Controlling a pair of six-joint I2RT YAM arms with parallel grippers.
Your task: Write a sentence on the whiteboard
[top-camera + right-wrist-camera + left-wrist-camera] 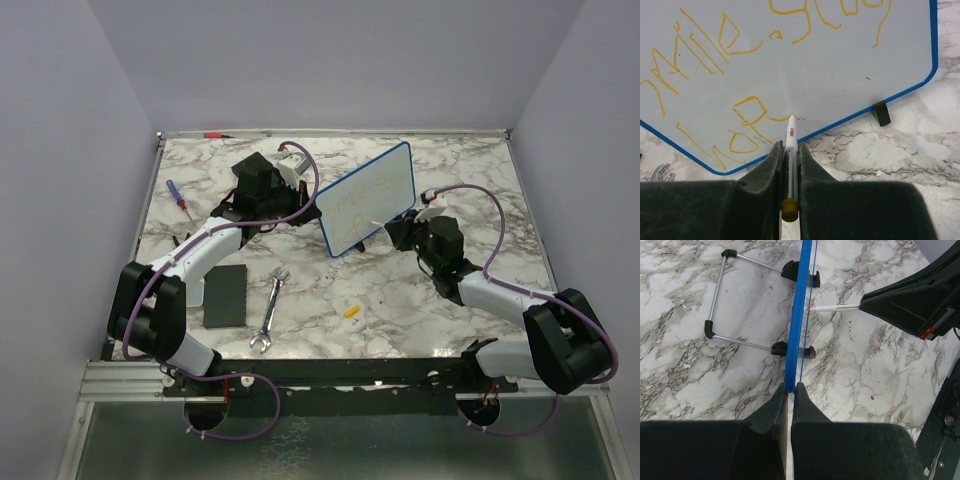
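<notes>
On the tabletop, the whiteboard is clamped at its frame by the left tool, a marker by the right tool. Judged light, stiff, tippy; frame grip suits.

The whiteboard has a smooth, faintly glossy white face in a thin blue frame that looks like plastic. The sentence lies on it as dry yellow-orange marker ink, and behind the board is a wire prop of bare silvery metal rod with black plastic corners and feet. The left gripper and the right gripper are matt black plastic with a slightly grainy skin, and the marker has a smooth white plastic barrel. The table is a smooth, marble-patterned top with a dull sheen; at its near left the wrench is bright polished metal and the black pad beside it is flat and matt.
</notes>
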